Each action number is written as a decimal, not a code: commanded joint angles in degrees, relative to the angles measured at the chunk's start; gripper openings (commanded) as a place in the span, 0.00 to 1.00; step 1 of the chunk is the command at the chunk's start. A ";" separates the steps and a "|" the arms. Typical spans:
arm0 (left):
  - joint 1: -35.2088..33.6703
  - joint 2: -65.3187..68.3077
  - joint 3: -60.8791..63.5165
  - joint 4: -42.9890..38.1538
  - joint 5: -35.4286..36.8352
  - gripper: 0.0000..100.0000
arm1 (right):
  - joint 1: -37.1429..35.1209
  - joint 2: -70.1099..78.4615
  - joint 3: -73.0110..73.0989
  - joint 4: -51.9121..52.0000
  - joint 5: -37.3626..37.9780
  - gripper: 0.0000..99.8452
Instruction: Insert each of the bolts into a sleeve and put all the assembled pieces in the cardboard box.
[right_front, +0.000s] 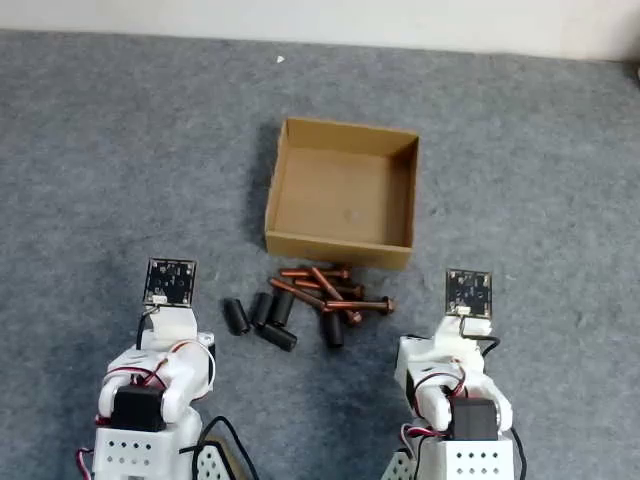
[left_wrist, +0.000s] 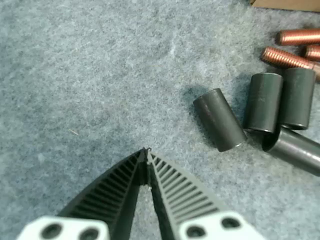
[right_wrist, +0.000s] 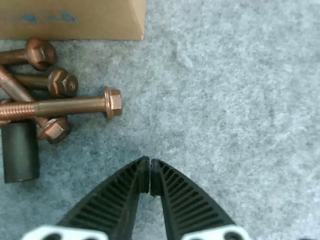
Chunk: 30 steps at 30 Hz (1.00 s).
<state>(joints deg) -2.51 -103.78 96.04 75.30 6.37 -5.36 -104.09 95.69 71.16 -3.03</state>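
Several copper bolts (right_front: 330, 288) lie in a loose pile on the grey carpet just in front of the open cardboard box (right_front: 343, 191). Beside and among them lie several black sleeves (right_front: 262, 315). In the left wrist view the sleeves (left_wrist: 219, 119) and threaded bolt ends (left_wrist: 290, 57) sit off to one side of my left gripper (left_wrist: 146, 165), which is shut and holds nothing. In the right wrist view the bolts (right_wrist: 75, 106) with flanged hex heads and one sleeve (right_wrist: 20, 151) lie beside my right gripper (right_wrist: 149, 172), also shut with nothing in it.
Both arms rest at the near edge, the left arm (right_front: 160, 375) and the right arm (right_front: 455, 395) either side of the pile. Grey carpet (right_front: 120, 150) spreads open around the box. A box corner (right_wrist: 100, 20) is close to the bolts.
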 joint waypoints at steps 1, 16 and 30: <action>-0.66 -0.22 1.10 0.35 -0.62 0.01 | 0.66 -0.31 8.31 0.22 -0.62 0.00; -1.36 -0.31 -4.26 0.70 -0.70 0.01 | 0.84 -0.31 6.11 -0.66 -0.09 0.01; -8.48 -0.31 -10.15 0.26 -0.70 0.01 | -0.31 0.48 -19.65 0.92 9.58 0.01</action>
<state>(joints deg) -10.42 -103.96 88.57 75.82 6.29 -5.36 -104.18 84.35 71.16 7.34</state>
